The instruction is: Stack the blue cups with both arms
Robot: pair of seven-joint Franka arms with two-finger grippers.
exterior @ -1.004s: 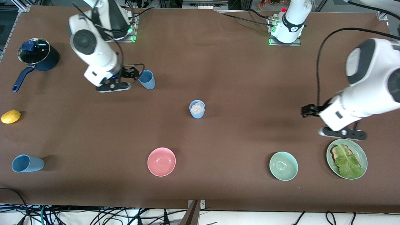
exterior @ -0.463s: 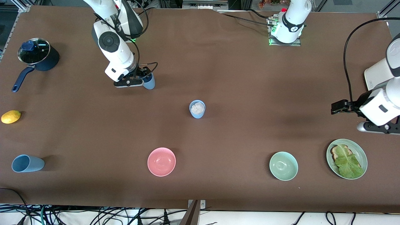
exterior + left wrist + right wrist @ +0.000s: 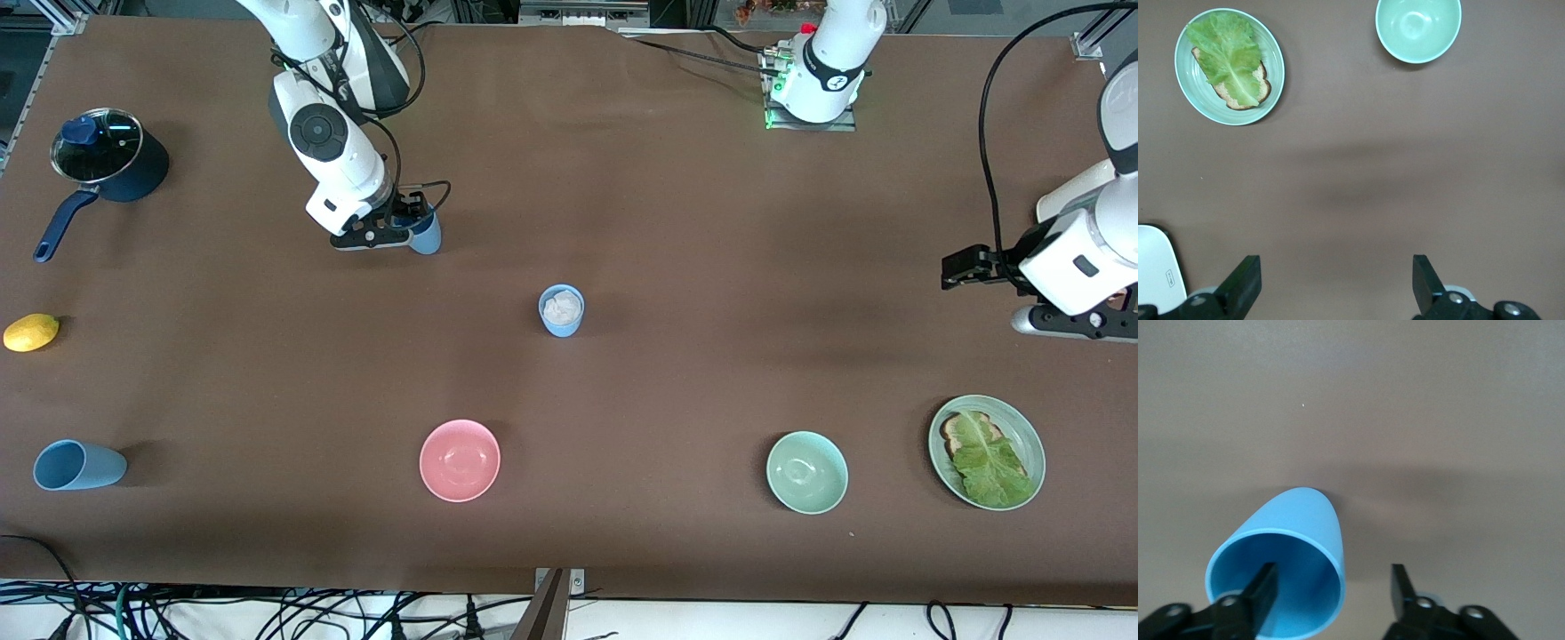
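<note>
No text, brand or number can be read anywhere. The third, idle arm's base (image 3: 825,76) carries a small white mark on its dark band at 12 o'clock of the worktop, too small to read. A small outlined label on the left arm's white casing (image 3: 1158,277) is equally illegible.

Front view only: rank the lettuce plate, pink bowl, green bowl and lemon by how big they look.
1. Lettuce plate, the widest.
2. Pink bowl and green bowl: they look about alike, so I won't rank them.
3. Lemon, clearly the smallest.
</note>
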